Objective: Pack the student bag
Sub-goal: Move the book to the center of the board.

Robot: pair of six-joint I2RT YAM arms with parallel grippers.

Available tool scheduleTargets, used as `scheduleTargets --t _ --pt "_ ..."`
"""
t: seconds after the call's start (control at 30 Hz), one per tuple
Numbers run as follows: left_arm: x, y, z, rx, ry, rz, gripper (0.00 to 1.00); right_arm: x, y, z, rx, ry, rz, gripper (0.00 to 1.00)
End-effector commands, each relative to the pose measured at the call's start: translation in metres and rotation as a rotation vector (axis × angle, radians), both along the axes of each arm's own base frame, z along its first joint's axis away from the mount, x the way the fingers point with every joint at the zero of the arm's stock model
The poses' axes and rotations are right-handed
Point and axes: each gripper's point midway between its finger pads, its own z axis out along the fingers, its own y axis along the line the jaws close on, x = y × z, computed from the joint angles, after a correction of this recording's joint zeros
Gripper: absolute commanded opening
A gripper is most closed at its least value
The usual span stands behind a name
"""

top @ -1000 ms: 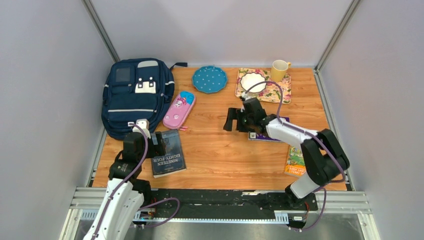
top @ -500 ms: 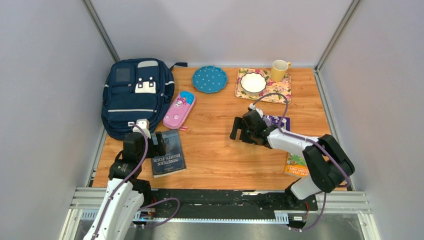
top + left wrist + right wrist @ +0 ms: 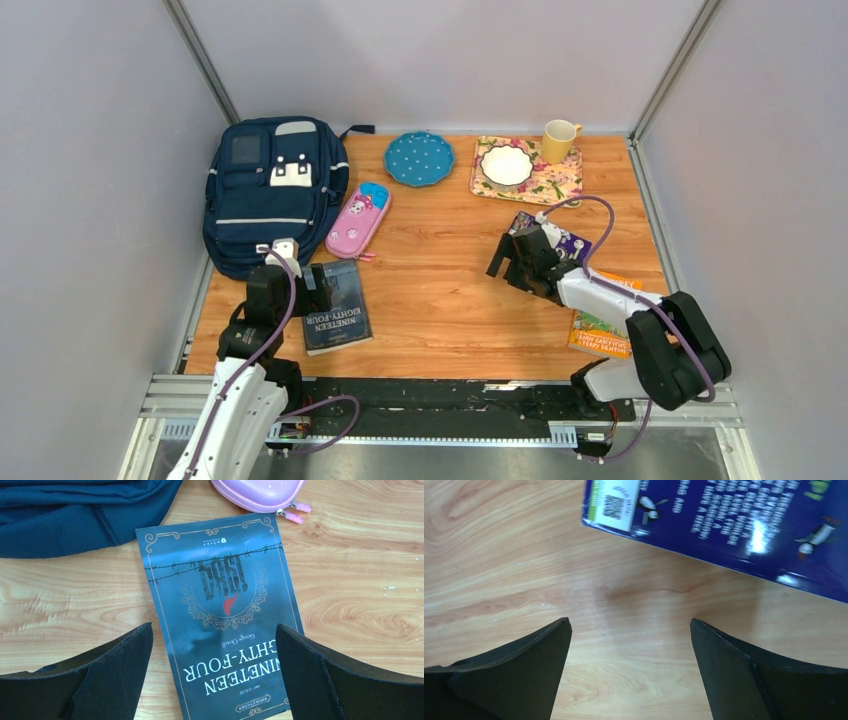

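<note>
Top external view first: your desk [image 3: 440, 290] carries everything for the job, and nothing looks packed yet.

The student bag [image 3: 270, 190] lies flat at the far left corner, front pockets facing up. Lying that way it gives no obvious mouth to drop things into. Whether the main zip is open, you cannot tell from here, so I judge that opening it comes first.

3 books lie flat on the wood:
- The dark book [image 3: 220, 610] sits just beside the bag's near edge, a short carry away. Your left pincer [image 3: 212, 630] hangs over it, jaws spread as wide as they go and holding nothing. It looks lined up to straddle the cover.
- The purple book [image 3: 734, 525] lies right of centre. Your right pincer [image 3: 630, 622] is equally wide and empty. It is over bare wood just off that book's corner, not above the book itself.
- The yellow book [image 3: 600, 320] sits at the near right edge, partly under the right arm.

A flat cover gives the jaws little to bite, so I would expect to work from an edge.

The flowered tray [image 3: 555, 185] at the back right holds a white dish [image 3: 507, 165], with a yellow mug [image 3: 558, 140] at its far corner. A blue plate [image 3: 419, 158] sits alone, left of the tray. These read as clutter, not school things.

The pink pencil case [image 3: 358, 220] leans along the bag's right side, touching it or nearly so.
</note>
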Motion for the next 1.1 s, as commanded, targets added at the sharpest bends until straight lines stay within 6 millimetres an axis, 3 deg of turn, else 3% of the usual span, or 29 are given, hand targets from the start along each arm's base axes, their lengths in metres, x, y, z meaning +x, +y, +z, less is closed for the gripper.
scheduleTargets --t 0.0,0.27,0.33,0.4,0.5,0.6,0.63,0.67,0.77,0.8,0.87,0.9,1.0,1.03,1.07 --pt "0.004 -0.001 0.004 0.009 -0.030 -0.020 0.99 -0.025 -0.045 -0.025 -0.107 0.103 -0.171 1.00" --pt "0.004 -0.004 0.004 0.001 -0.028 -0.034 0.99 0.023 -0.077 -0.024 -0.215 0.056 -0.249 1.00" --pt "0.004 -0.003 0.004 0.004 -0.028 -0.026 0.99 0.042 -0.068 -0.014 -0.192 -0.001 -0.222 1.00" --pt "0.003 -0.003 0.004 0.002 -0.028 -0.027 0.99 0.045 -0.073 -0.017 -0.215 0.019 -0.263 1.00" --pt "0.004 0.003 0.006 0.018 -0.033 0.001 0.99 0.055 -0.056 -0.004 -0.179 0.014 -0.221 1.00" --pt "0.005 0.009 0.011 0.031 -0.054 0.034 0.99 0.048 -0.010 0.016 -0.137 -0.067 -0.094 0.99" --pt "0.005 0.013 0.012 0.043 -0.061 0.060 0.99 0.047 0.007 0.034 -0.101 -0.119 -0.051 0.99" --pt "0.006 0.016 0.015 0.034 -0.075 0.089 0.99 0.039 0.034 0.043 -0.074 -0.148 0.028 0.99" --pt "0.005 0.027 0.019 0.030 -0.092 0.177 0.99 0.031 0.086 0.067 0.069 -0.171 0.184 0.98" --pt "0.005 0.031 0.019 0.029 -0.095 0.213 0.99 0.039 0.105 0.086 0.134 -0.212 0.223 0.98" --pt "0.004 0.045 0.019 0.033 -0.094 0.324 0.99 0.043 0.127 0.093 0.203 -0.206 0.292 0.98" --pt "0.003 0.048 0.021 0.033 -0.087 0.346 0.99 0.054 0.147 0.122 0.257 -0.257 0.344 0.98" --pt "0.004 0.044 0.022 -0.003 -0.063 0.361 0.99 0.067 0.182 0.135 0.309 -0.239 0.469 0.98" --pt "0.005 0.041 0.021 -0.017 -0.056 0.351 0.99 0.080 0.200 0.169 0.355 -0.292 0.505 0.98" --pt "0.005 0.039 0.020 -0.026 -0.050 0.354 0.99 0.086 0.209 0.175 0.368 -0.298 0.518 0.98"
